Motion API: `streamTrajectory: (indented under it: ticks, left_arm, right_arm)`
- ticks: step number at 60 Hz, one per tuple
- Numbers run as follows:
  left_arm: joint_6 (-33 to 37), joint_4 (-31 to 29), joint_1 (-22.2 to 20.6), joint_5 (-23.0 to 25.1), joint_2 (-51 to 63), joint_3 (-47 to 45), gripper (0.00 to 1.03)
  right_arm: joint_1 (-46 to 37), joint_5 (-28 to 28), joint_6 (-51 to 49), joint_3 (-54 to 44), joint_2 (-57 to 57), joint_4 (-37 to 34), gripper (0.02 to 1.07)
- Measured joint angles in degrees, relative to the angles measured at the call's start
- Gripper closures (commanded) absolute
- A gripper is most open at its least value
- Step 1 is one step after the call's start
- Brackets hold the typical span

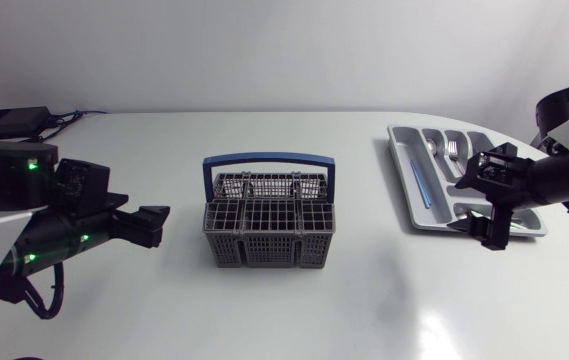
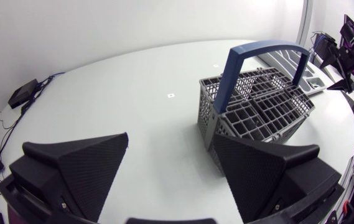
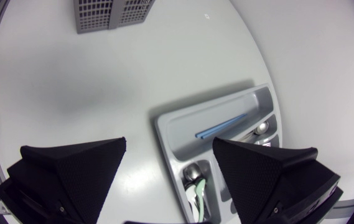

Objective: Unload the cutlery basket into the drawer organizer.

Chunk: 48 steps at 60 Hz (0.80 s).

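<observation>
Basket (image 1: 269,232) is a grey plastic grid with a blue handle (image 1: 269,160), upright at mid-table. Organizer (image 1: 401,180) is a grey tray lying well apart from it, toward the right arm's side. A small square mark (image 2: 171,96) sits on the table beyond the basket, too small to read.

Left gripper (image 1: 154,225) is beside the basket, level with it and not touching. In its own wrist view the left gripper (image 2: 170,138) has its fingers spread wide with only bare table between them. The basket (image 2: 257,106) stands ahead of it, off toward one finger.

Right gripper (image 1: 479,205) hangs over the organizer's near end. In its wrist view the right gripper (image 3: 169,142) is likewise spread, holding nothing, with the organizer's rim (image 3: 161,124) under the gap.

View differences:
- The head view gives the whole layout, with both arms, the basket and the tray together. It shows a thin blue piece (image 1: 420,185) in a long slot and metal cutlery (image 1: 451,150) in the far slots.
- The right wrist view shows the tray's contents closer: the blue piece (image 3: 221,124), a spoon bowl (image 3: 194,173) and pale green handles (image 3: 196,194) just by the finger. Only a corner of the basket (image 3: 111,12) shows far ahead.
- The left wrist view shows the basket's side wall and handle arch (image 2: 267,53), which the head view flattens.
</observation>
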Motion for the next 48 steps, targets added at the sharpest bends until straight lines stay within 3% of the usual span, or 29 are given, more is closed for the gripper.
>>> streamTrajectory:
  ticks: [24, 48]
  left_arm:
    - [0.0, 0.24, 3.1, 0.02, -14.23, -4.0, 0.05]
    - [0.02, 1.27, 7.04, 0.02, -25.46, -7.26, 0.05]
  right_arm:
    - [9.05, -5.95, 25.62, -5.99, -12.55, 2.01, 0.06]
    - [10.45, 0.98, 45.86, -10.14, -20.81, 8.39, 0.06]
